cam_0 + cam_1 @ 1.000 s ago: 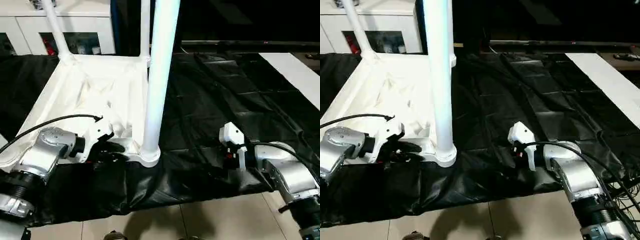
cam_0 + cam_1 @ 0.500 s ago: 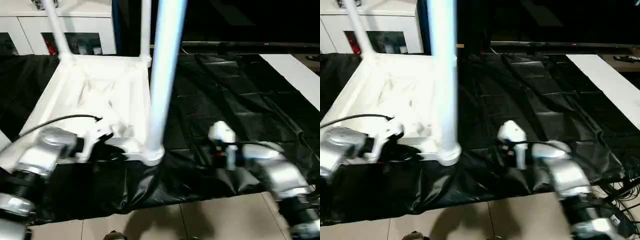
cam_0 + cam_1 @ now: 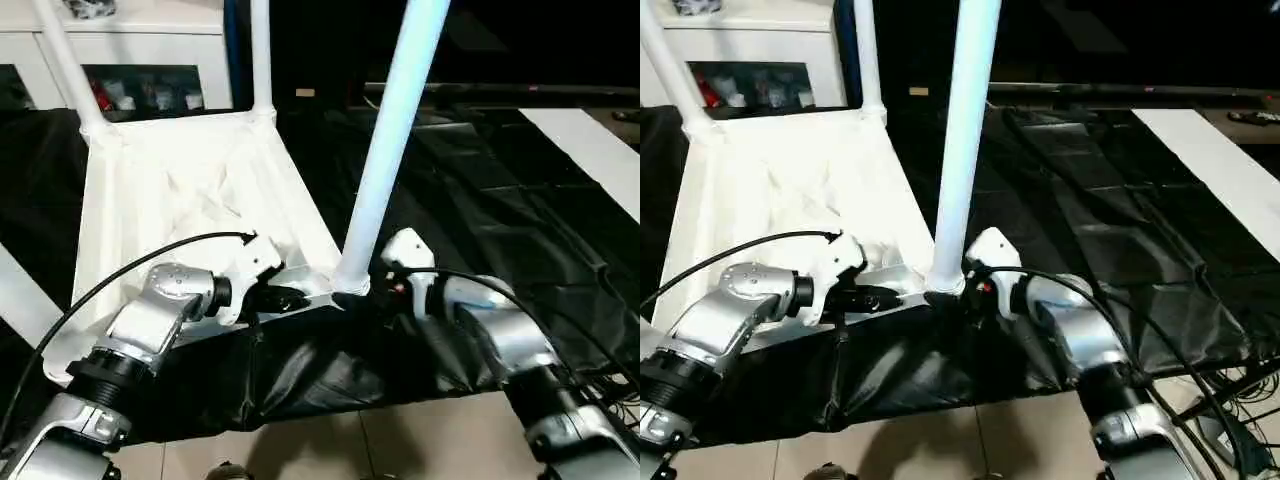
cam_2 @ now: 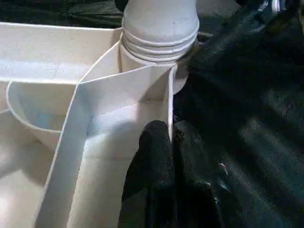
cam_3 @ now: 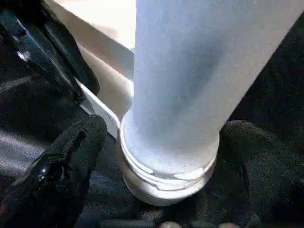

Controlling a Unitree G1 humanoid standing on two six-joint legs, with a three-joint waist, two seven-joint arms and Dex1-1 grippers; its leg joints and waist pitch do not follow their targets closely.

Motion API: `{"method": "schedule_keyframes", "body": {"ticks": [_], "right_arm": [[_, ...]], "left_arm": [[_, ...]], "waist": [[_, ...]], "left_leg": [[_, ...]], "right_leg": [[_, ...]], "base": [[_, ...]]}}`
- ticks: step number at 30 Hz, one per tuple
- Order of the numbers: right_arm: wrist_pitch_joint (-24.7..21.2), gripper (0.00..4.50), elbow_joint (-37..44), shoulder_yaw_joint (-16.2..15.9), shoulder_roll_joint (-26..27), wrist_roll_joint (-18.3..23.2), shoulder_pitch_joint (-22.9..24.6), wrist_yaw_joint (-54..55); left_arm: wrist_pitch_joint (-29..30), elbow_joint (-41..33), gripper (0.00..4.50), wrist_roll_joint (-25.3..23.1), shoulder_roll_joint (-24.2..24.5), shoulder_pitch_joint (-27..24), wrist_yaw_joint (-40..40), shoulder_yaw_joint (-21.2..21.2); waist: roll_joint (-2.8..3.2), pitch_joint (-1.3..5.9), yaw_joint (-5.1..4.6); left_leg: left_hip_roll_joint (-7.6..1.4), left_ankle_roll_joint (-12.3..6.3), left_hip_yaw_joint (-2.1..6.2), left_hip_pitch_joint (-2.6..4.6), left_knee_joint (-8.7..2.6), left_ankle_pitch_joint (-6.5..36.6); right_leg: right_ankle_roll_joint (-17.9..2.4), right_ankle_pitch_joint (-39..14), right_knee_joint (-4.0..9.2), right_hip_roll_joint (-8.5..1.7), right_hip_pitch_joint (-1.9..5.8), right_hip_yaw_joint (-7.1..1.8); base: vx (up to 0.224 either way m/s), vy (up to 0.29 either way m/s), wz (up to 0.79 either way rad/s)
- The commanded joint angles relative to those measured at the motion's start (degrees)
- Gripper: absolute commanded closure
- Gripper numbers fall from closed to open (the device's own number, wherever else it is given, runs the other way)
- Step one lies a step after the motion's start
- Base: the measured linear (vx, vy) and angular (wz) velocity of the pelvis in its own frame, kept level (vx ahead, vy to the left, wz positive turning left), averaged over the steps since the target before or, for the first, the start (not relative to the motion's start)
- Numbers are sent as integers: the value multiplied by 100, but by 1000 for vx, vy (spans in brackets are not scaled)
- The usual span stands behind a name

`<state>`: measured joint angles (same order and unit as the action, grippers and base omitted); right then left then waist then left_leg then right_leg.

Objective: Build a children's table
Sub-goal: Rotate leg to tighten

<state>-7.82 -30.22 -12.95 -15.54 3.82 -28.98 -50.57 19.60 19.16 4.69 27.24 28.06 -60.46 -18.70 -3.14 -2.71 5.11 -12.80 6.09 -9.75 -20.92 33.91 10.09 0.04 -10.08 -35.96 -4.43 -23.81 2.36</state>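
- Now straddling the near-corner leg (image 5: 190, 80) at its base: right gripper (image 5: 156, 180), fingers (image 5: 61, 166) spread wide, one to either side of the tube, neither visibly touching it.
- Long axis of that leg rising up from its corner socket (image 3: 350, 287), leaning slightly; standing square across the line of the right fingers, so likely only a closing needed.
- Pinching the thin rim of the tabletop (image 3: 180, 190), just beside the same socket: left gripper (image 4: 166, 156), fingers pressed together on the rim wall.
- Tabletop lying underside-up on black sheeting (image 3: 480, 190), two further legs (image 3: 65, 65) upright at the far corners.
- Nearer to the leg: right gripper; left one steadying the top.
- Head views give the leg's lean and both arms' approach; right wrist view alone gives the gap between fingers and tube, and the collar rings at the socket; left wrist view alone gives the pinch on the rim.
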Motion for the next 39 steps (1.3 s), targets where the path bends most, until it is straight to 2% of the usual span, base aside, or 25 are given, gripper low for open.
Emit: {"method": "schedule_keyframes", "body": {"ticks": [1,2,3,7,9,13,15,17,19,22,27,29,31,33,34,35,36,37,39], "right_arm": [[121,0,-133,-16,-20,-62,-127,38],[195,0,-304,-14,12,-78,-217,64],[236,0,-435,18,57,-45,-291,63],[277,0,-617,87,155,47,-409,74],[325,30,-745,115,207,60,-473,44],[349,55,-926,112,246,58,-541,-80],[403,81,-1107,107,267,28,-609,-129],[509,99,-1382,112,305,7,-722,-127],[578,111,-1528,122,330,6,-784,-129],[665,129,-1733,120,398,-23,-874,-103],[758,168,-1961,140,497,-42,-937,-84],[767,174,-1991,153,532,-42,-930,-30],[810,177,-2038,213,702,-32,-847,289],[818,178,-2025,291,1010,-66,-680,1006],[808,178,-2026,337,1221,-80,-580,1441],[789,178,-2054,374,1439,-86,-504,1823],[811,178,-2109,381,1650,-105,-462,2123],[864,178,-2173,364,1840,-151,-459,2400],[911,178,-2256,396,2050,-153,-518,2681]], "left_arm": [[175,125,446,-292,109,-130,-74,-358],[209,90,446,-355,167,-136,-66,-401],[232,86,446,-382,185,-127,-47,-408],[279,58,446,-345,184,-119,-74,-392],[327,33,450,-276,168,-113,-151,-359],[437,26,450,-127,130,-90,-306,-301],[425,89,450,-118,116,-45,-349,-287],[411,121,450,-113,121,-6,-368,-290],[413,116,450,-109,126,4,-380,-294],[413,129,450,-80,109,51,-410,-265],[432,225,450,-96,48,115,-380,-202],[389,286,450,-163,4,142,-259,-204],[421,419,450,-306,-225,214,182,-192],[536,498,450,-360,-597,276,662,-160],[634,546,450,-368,-842,314,954,-127],[737,638,450,-374,-1109,371,1265,-84],[820,741,450,-379,-1349,432,1514,-59],[863,877,450,-406,-1552,504,1768,-31],[865,1033,450,-470,-1689,586,1959,-41]], "waist": [[36,337,-6],[30,334,-15],[-7,341,-20],[11,339,-20],[-22,345,-22],[-13,345,-24],[-30,357,-23],[-18,352,-26],[-25,347,-39],[-29,322,-43],[-19,318,-73],[-26,313,-79],[-27,301,-88],[-33,296,-80],[-77,285,-91],[-51,264,-95],[-61,251,-114],[-57,247,-111],[-55,260,-150]], "left_leg": [[-1,76,-43,47,-430,1418],[0,80,-44,43,-430,1451],[4,72,-50,38,-425,1426],[-4,78,-49,52,-429,1441],[-4,88,-49,51,-433,1474],[-4,101,-45,54,-438,1514],[-3,87,-50,52,-430,1473],[-6,81,-48,48,-437,1458],[-4,87,-47,47,-437,1541],[-8,101,-36,58,-450,1741],[-9,138,-18,58,-459,1867],[-11,133,-21,67,-462,1909],[-17,159,-21,73,-467,1977],[-7,196,-1,78,-471,2053],[1,202,-17,93,-467,2077],[0,256,-10,119,-475,2178],[10,280,-3,129,-476,2289],[30,289,26,180,-465,2570],[42,276,73,201,-468,2842]], "right_leg": [[-937,-1609,453,-250,267,-165],[-942,-1630,448,-251,261,-164],[-933,-1636,456,-249,273,-166],[-972,-1604,453,-247,252,-168],[-978,-1585,449,-244,258,-166],[-977,-1612,449,-244,253,-166],[-1002,-1527,441,-247,257,-167],[-1040,-1466,435,-248,252,-165],[-1051,-1567,442,-252,252,-164],[-936,-2036,491,-265,229,-164],[-889,-2217,507,-266,218,-163],[-885,-2248,520,-262,204,-162],[-886,-2325,529,-267,195,-167],[-796,-2579,556,-279,195,-152],[-722,-2750,584,-274,165,-158],[-644,-2961,614,-276,128,-160],[-578,-3148,636,-266,118,-144],[-391,-3617,702,-272,88,-99],[-222,-3914,766,-285,91,-43]], "base": [[0,0,0],[0,0,0],[0,0,0],[0,0,0],[0,0,0],[0,0,0],[0,0,0],[0,0,0],[0,0,0],[0,0,0],[0,0,0],[0,0,0],[0,0,0],[0,0,0],[0,0,0],[0,0,0],[0,0,0],[0,0,0],[0,0,0]]}}
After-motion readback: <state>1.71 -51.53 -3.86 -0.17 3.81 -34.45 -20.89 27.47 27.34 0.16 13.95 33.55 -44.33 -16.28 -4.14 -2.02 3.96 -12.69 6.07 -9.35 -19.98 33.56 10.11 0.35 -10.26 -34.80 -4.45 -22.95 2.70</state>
